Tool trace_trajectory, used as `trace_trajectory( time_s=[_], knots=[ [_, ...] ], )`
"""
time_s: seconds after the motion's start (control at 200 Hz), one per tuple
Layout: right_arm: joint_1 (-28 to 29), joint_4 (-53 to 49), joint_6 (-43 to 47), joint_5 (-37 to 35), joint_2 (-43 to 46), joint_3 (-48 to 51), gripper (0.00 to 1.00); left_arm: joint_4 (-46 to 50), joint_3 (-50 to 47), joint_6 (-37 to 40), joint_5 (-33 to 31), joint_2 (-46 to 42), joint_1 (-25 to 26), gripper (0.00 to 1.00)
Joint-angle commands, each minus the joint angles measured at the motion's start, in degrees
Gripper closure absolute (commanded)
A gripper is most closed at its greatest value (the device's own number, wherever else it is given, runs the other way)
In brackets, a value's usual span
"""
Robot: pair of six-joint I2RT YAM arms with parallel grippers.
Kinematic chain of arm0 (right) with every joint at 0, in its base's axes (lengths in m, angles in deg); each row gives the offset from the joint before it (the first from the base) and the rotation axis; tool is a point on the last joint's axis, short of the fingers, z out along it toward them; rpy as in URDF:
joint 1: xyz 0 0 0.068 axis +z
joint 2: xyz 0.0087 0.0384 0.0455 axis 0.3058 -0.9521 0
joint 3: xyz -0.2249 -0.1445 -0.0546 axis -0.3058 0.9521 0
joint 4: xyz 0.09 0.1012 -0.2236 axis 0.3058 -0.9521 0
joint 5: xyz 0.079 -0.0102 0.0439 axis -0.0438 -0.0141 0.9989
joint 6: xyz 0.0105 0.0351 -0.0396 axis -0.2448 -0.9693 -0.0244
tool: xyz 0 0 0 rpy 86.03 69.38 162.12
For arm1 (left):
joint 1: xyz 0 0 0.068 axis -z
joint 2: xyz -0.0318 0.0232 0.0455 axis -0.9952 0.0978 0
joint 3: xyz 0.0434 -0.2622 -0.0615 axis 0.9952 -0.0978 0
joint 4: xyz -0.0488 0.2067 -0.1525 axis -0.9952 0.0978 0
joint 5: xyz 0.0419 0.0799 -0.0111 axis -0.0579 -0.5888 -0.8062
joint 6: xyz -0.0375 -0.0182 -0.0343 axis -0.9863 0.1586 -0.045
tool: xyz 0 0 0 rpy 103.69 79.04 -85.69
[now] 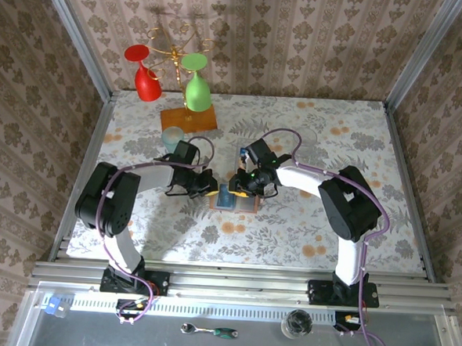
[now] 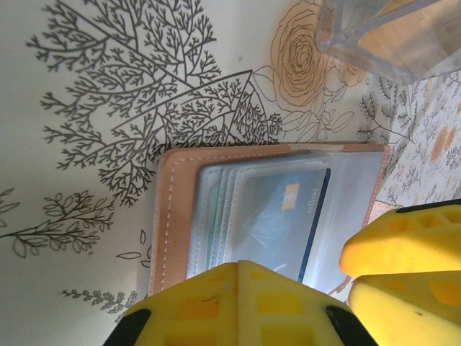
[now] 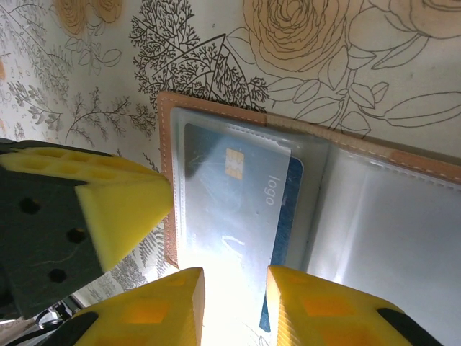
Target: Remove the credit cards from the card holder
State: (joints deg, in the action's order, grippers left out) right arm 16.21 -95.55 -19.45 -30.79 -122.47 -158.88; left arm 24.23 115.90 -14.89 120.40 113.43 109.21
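Right wrist view: the card holder (image 3: 167, 137) lies open and flat mid-table, a blue credit card (image 3: 238, 202) sleeved inside. The right gripper (image 3: 234, 281) hangs over its edge, fingers narrowly parted. The left gripper (image 2: 238, 274), tips together, meets its left border.

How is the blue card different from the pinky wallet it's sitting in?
The blue card is shiny blue with a gold chip on it. The wallet is tan-pink with a line of stitching. The blue card is smaller and sits tucked inside, while the wallet lies open on the table and holds it. Both are flat rectangles.
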Motion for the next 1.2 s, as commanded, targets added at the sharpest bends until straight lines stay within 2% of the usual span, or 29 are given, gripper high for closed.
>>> trace_trajectory(
  time_s=[0.0, 0.43, 0.725, 1.195],
  knots=[
    [0.1, 0.4, -0.8, 1.2, -0.6, 0.3, 0.71, -1.7, -0.8, 0.7, 1.7, 1.1, 0.3, 1.00],
    [0.2, 1.3, -1.2, 2.3, -2.5, -0.3, 0.71, -0.7, -2.8, 1.1, 0.5, 1.6, 0.4, 1.00],
    [0.2, 2.1, -1.5, 3.2, -3.5, -0.5, 0.74, -0.8, -2.8, 1.0, 0.5, 1.9, 0.4, 1.00],
    [0.5, -1.1, 0.1, 0.2, -4.1, -1.5, 0.73, -1.1, -3.0, 0.8, 0.5, 1.8, 0.3, 1.00]
  ],
)
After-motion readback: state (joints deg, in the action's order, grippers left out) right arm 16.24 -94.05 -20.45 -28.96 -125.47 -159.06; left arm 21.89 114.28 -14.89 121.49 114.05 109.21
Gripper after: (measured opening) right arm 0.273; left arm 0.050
